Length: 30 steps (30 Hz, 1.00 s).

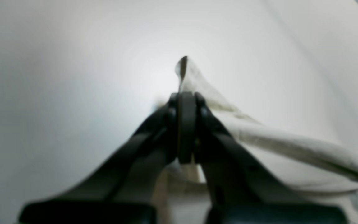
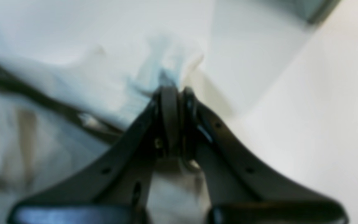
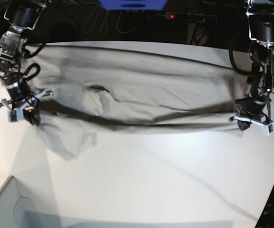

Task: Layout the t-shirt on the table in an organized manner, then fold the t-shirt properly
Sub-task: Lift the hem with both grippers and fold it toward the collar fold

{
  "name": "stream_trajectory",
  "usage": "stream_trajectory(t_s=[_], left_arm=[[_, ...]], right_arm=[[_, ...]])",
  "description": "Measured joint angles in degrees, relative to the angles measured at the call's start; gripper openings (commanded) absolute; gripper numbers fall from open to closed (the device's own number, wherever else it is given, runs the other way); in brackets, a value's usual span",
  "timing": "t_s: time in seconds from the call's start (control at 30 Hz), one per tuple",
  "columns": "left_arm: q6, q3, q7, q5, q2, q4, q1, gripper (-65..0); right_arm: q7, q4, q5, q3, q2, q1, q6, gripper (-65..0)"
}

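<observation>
A broad white counter (image 3: 175, 180) fills the base view under a dark backdrop. At its left, the right pincer (image 3: 26, 113) is clamped tight on one end of the t-shirt (image 3: 146, 97), which hangs stretched across the counter. At the right, the left pincer (image 3: 249, 121) pinches the other end. Uneven pulling could tug cloth free, and the drooping sleeve might fold under.

Backdrop behind the work surface is dark, almost black. Loose cables (image 3: 103, 21) hang there, beside a blue panel (image 3: 132, 4) at top centre. A power strip (image 3: 189, 17) with a red light, probably. Pale box corner (image 3: 6, 204) bottom left. Even overhead light, soft shadows.
</observation>
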Motion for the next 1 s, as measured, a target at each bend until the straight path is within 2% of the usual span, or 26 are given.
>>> stream_trajectory(t_s=[0.17,0.33,0.63,0.8,0.93,1.0], left_arm=[[-0.33,-0.02,0.22,-0.07,0.31,0.11,1.64,-64.9],[-0.74,-2.67,0.37,-0.13,0.5,1.01,1.62,-64.9],[-0.81,-3.52,0.33,-0.26,0.35,5.77,1.77,-64.9],[-0.39,-3.96,0.33,-0.07,3.74,5.44,4.81,-64.6],[-0.24,-3.76,0.11,0.37,5.2,4.76,6.38,-64.2],[-0.39,-3.74,-0.04,0.35,5.49,3.82,6.34,-60.7]], right_arm=[[-0.33,-0.87,-0.74,0.85,-0.02,-2.8,0.07,-65.0],[-0.04,3.13,5.97,1.95,0.28,-5.49,0.07,-65.0],[-0.11,4.04,6.75,3.28,1.6,-6.34,0.04,-65.0],[-0.26,4.02,6.51,3.06,1.09,-9.53,0.09,-65.0],[-0.11,3.54,6.58,-0.17,1.53,-9.99,0.02,-65.0],[-0.17,2.71,6.58,-0.83,1.55,-9.99,0.04,-65.0]])
